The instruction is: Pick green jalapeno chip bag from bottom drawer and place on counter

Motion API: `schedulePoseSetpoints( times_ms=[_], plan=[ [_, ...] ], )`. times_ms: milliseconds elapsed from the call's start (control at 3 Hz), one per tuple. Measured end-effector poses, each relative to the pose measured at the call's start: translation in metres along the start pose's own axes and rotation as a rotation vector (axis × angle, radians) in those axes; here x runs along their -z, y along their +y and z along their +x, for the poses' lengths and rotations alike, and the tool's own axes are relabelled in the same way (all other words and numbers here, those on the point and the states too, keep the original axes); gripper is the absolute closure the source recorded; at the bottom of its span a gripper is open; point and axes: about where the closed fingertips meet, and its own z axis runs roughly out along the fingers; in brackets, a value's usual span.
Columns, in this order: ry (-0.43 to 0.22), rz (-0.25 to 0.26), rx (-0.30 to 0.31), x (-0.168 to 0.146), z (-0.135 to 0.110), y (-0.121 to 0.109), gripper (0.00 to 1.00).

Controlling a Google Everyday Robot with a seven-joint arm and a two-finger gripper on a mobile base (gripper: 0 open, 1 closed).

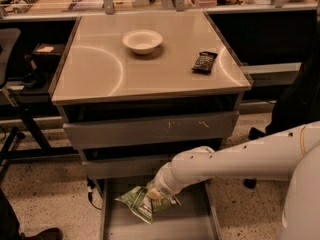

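Observation:
The green jalapeno chip bag (134,204), crinkled with white panels, hangs at the tip of my gripper (156,193) over the left part of the open bottom drawer (192,224). The gripper is shut on the bag's middle and holds it a little above the grey drawer floor. My white arm reaches in from the right, under the two closed drawers. The tan counter (100,69) is the top of the cabinet above.
A white bowl (142,40) and a small dark wrapper (205,62) lie on the counter. A cluttered desk (75,1) runs along the back. A dark chair (12,49) stands at left; another at right. A cable (91,194) hangs left of the drawer.

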Motion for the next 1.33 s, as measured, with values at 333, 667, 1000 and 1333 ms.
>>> schedulePoseSetpoints(
  times_ms=[333, 667, 1000, 1333],
  plan=[
    [-0.001, -0.016, -0.021, -0.005, 0.003, 0.000, 1.00],
    [-0.032, -0.005, -0.031, 0.022, -0.015, -0.018, 1.00],
    [-0.024, 0.054, -0.001, 0.081, -0.042, -0.042, 1.00],
    [0.009, 0.100, 0.026, 0.129, -0.067, -0.054, 1.00]
  ],
)
